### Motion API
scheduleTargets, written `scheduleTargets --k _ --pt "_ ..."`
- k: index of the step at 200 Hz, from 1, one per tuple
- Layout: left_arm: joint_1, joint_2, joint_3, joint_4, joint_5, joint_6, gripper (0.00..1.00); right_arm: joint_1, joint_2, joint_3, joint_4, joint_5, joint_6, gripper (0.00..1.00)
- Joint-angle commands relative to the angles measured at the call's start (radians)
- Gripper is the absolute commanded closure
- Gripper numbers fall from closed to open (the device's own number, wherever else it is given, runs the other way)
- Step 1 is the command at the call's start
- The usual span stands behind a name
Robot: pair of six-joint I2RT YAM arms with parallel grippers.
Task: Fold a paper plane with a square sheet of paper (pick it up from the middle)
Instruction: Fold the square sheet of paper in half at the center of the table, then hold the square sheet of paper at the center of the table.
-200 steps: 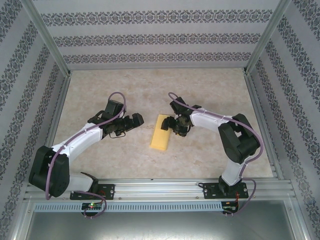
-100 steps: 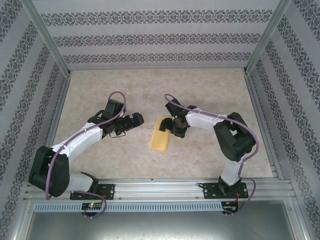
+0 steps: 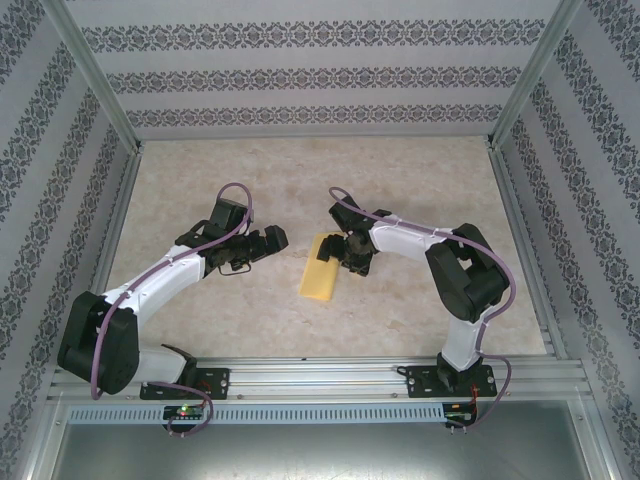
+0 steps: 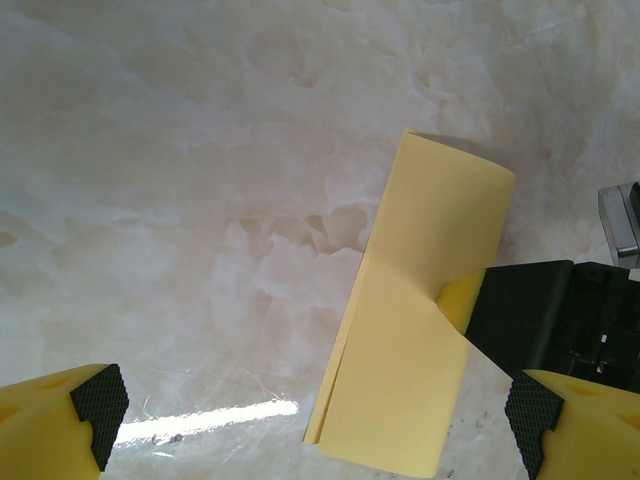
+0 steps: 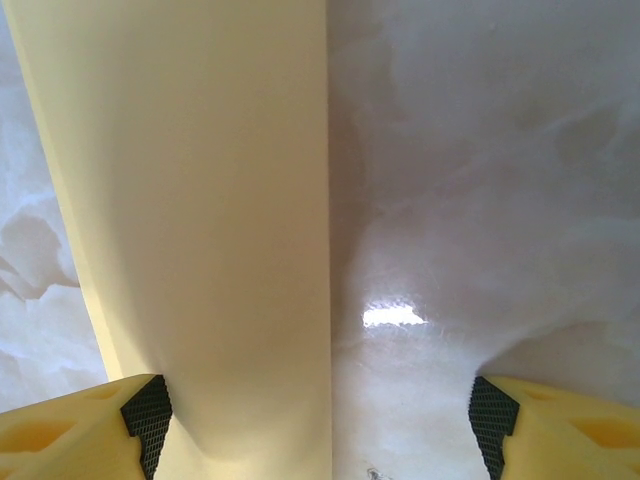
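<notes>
step: sheet [image 3: 320, 268] is folded in half to a long strip, flat mid-table [image 3: 420, 200]. Looks like the crease-pressing stage to me, nowhere near a plane yet.
right gripper [image 3: 337, 252]: jaws apart, straddling the strip's fold edge about halfway along. One pad [image 5: 148, 415] is over the paper and the other is on bare table. Nothing's clamped.
left gripper [image 3: 275, 240]: jaws wide apart, holding nothing. It hovers on the other side of the sheet with bare table between.
next move: I'd guess a nose corner needs folding in, so one arm pins the strip while the other lifts a corner.
edges: loose edges face the left gripper, and the two layers gape a bit at the near corner [image 4: 335, 400]. The far end curls up slightly.
room: open table all round, walls well off. The tight spot is between the two grippers.
</notes>
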Motion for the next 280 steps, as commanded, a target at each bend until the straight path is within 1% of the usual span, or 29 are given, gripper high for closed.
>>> scheduleTargets --k 1,41,108,197,265,280 --pt "-0.012 -0.017 0.018 -0.002 -0.015 0.015 0.00 0.007 0.049 0.011 -0.048 0.044 -0.018 0.17" --pt "-0.011 -0.017 0.022 -0.010 -0.016 0.020 0.00 0.007 0.059 0.011 -0.061 0.055 0.000 0.14" --pt "-0.011 -0.023 0.018 -0.010 -0.016 0.016 0.00 0.016 0.092 0.025 -0.103 0.087 0.014 0.14" --pt "-0.012 -0.031 0.010 -0.010 -0.015 0.007 0.00 0.030 0.115 0.024 -0.097 0.102 0.066 0.16" --pt "-0.012 -0.034 0.007 -0.005 -0.008 0.010 0.00 0.036 0.127 0.032 -0.097 0.088 0.037 0.16" --pt "-0.012 -0.031 0.005 -0.005 -0.006 0.009 0.02 0.036 0.127 0.031 -0.104 0.094 0.040 0.16"
